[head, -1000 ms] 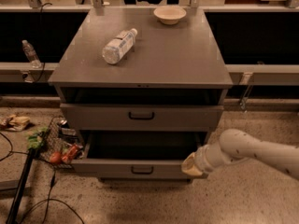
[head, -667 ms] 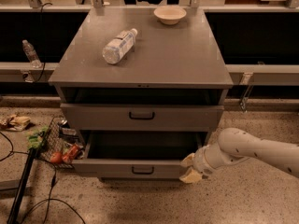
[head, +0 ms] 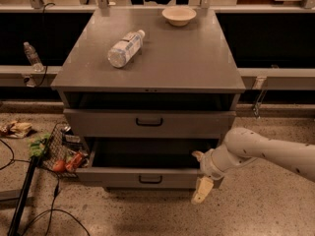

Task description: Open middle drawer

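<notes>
The grey cabinet (head: 197,68) shows its upper drawer (head: 108,123) slightly out. Below it the middle drawer (head: 118,177) is pulled well out, its inside dark, with a small black bar handle (head: 150,180) at the centre of its front. The lowest drawer is hidden beneath it. My gripper (head: 201,173) is at the right end of the middle drawer's front. Its cream fingers are apart, one fingertip (head: 197,155) above the front's top edge and the other (head: 202,191) hanging below the front. The white arm (head: 275,154) comes in from the right.
A clear water bottle (head: 125,48) lies on the cabinet top and a pale bowl (head: 179,14) stands at its back. A second bottle (head: 32,55) stands on the left ledge. A wire basket with litter (head: 59,154), cables and a black pole (head: 22,195) lie on the floor at left.
The gripper's fingers have spread apart, the lower one swinging down below the drawer front. The middle drawer stays pulled out and the arm has barely shifted.
</notes>
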You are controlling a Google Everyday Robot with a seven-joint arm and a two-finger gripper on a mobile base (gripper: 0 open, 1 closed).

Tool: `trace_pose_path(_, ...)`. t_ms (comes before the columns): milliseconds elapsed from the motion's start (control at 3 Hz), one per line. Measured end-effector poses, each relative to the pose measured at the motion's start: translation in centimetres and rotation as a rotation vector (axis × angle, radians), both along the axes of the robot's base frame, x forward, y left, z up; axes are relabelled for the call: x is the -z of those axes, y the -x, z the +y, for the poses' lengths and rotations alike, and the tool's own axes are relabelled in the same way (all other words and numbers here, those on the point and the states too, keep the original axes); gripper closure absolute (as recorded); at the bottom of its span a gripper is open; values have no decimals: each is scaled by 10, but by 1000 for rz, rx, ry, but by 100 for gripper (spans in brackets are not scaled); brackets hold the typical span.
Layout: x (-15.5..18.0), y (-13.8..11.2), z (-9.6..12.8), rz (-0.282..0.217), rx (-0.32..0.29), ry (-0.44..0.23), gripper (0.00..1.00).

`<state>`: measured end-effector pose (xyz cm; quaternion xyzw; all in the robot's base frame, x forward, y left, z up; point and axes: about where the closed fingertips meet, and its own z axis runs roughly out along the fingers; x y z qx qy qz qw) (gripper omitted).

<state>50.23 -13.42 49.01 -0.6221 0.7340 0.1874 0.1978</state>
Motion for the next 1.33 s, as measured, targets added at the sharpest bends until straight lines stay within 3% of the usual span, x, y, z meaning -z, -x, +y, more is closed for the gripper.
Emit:
trace_pose_path(333, 16, -4, 1, 12, -23, 16, 0)
trace_pose_path(1000, 59, -4, -5, 19, 0, 45, 0)
trace_pose_path(1333, 74, -9, -5, 16, 8, 48, 18)
